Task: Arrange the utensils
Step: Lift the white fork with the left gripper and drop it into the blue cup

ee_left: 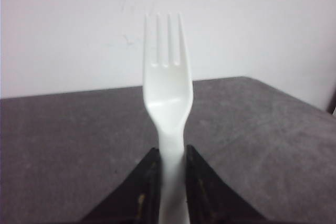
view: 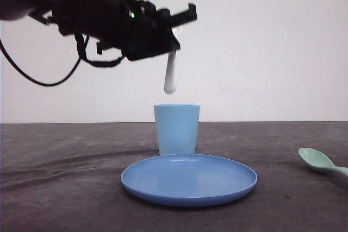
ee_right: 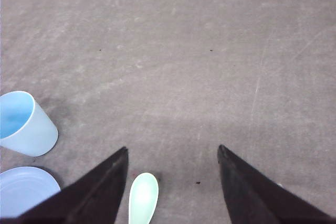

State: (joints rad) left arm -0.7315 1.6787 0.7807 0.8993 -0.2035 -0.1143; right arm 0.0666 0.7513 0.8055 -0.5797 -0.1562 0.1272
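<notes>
My left gripper (view: 171, 39) hangs high over the table, shut on the white fork (view: 170, 77). The fork's rounded handle end points down, a little above the light blue cup (view: 176, 129). In the left wrist view the fork (ee_left: 168, 93) stands between the black fingers with its tines away from the gripper (ee_left: 169, 153), which clamps its neck. The mint-green spoon (view: 321, 161) lies on the table at the far right. My right gripper (ee_right: 172, 150) is open above the table, and the spoon's bowl (ee_right: 143, 205) lies just inside its one finger (ee_right: 100, 187), untouched.
A round blue plate (view: 188, 179) lies in front of the cup at the table's middle. Seen from the right wrist, the cup (ee_right: 23, 124) and the plate's rim (ee_right: 23, 190) sit off to one side. Grey cloth covers the table, and a white wall stands behind.
</notes>
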